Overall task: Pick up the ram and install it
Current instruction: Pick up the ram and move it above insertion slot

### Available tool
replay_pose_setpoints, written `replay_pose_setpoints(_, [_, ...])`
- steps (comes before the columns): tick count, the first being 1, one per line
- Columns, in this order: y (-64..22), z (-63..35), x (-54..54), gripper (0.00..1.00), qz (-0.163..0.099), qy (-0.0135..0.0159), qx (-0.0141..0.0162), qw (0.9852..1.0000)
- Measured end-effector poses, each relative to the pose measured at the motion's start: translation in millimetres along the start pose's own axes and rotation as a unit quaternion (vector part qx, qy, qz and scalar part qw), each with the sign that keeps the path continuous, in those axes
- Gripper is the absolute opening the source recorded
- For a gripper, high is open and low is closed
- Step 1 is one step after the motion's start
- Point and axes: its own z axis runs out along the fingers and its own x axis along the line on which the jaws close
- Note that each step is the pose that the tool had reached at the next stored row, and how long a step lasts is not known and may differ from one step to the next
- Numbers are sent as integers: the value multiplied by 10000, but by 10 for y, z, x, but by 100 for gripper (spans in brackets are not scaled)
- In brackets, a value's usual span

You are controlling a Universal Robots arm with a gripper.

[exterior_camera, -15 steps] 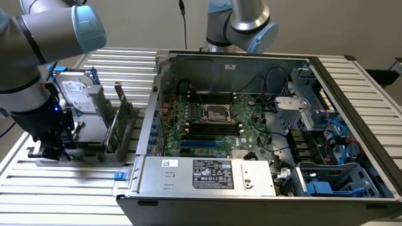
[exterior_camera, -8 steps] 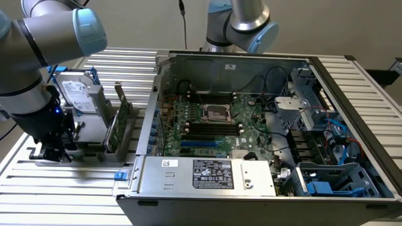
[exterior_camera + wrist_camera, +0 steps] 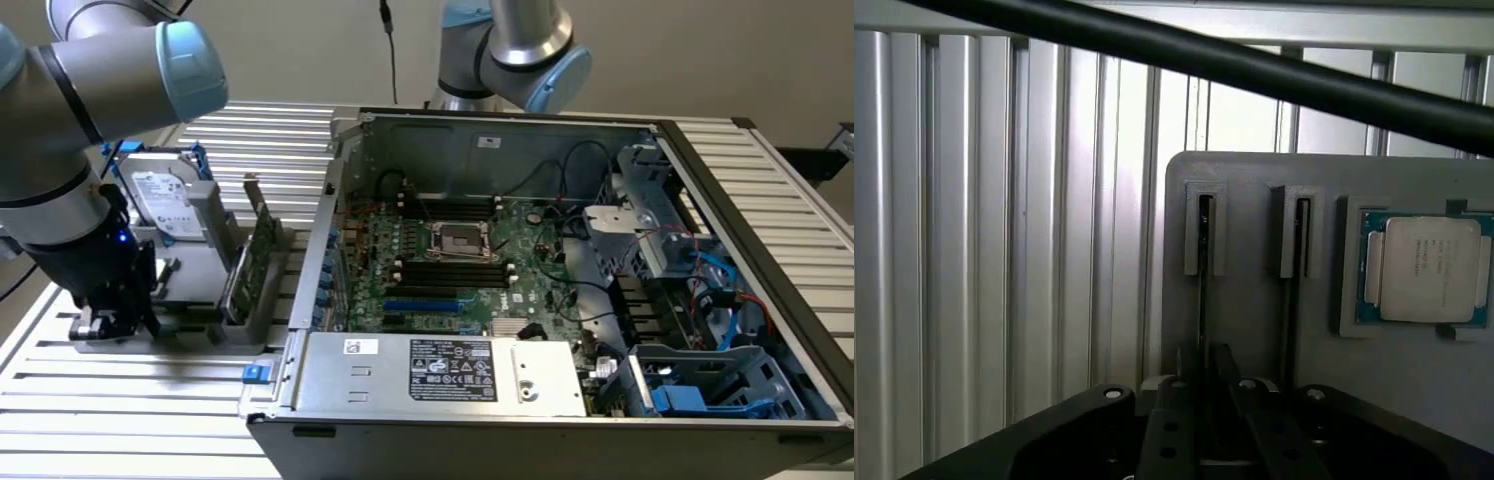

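Exterior view: in the frame's lower left, the arm's black gripper is lowered onto a grey plastic parts holder on the slatted aluminium table, beside the open computer case. In the wrist view the gripper sits over the ram, a thin stick seen edge-on, upright in a holder slot. A second stick and a silver-lidded processor are alongside. Whether the gripper clamps the ram cannot be told.

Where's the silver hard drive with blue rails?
On the exterior view's left, the silver hard drive stands upright in the grey holder, between the robot arm and the green expansion card.
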Motion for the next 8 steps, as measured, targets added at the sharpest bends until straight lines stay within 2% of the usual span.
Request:
replay_pose_setpoints(1, [0,2,0,16,0,-1,0,10000])
replay_pose_setpoints(8, [0,6,0,15,6,-1,0,10000])
